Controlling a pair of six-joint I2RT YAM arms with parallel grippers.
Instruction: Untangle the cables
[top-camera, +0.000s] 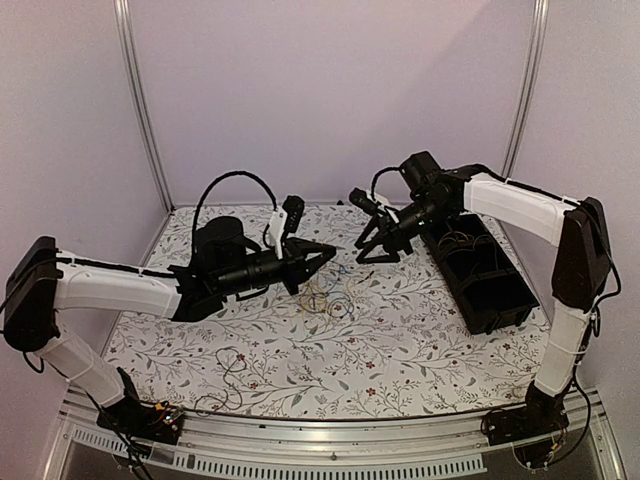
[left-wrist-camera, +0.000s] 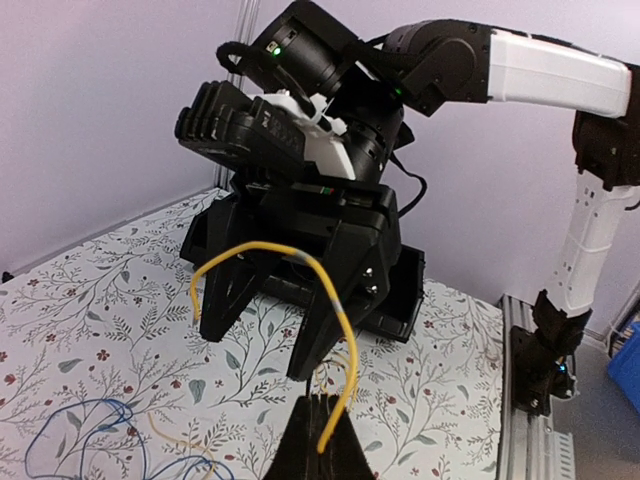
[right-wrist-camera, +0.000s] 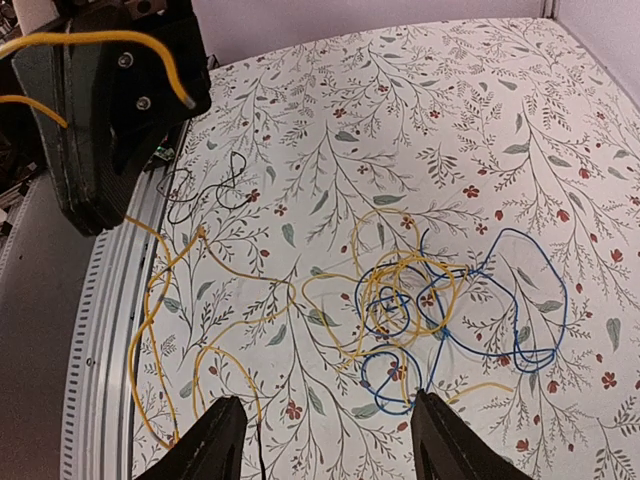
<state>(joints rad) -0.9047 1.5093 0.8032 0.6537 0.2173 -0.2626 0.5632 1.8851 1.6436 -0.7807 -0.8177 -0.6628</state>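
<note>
The yellow cable (right-wrist-camera: 100, 37) is cut off at the left edge.

No legible text on anything visible

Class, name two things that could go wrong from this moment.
1. The left tool pinches the yellow cable, which seems knotted with the blue cable; pulling may tighten the knot.
2. The open right tool hangs close to that raised loop; a snag or collision is possible.
</note>
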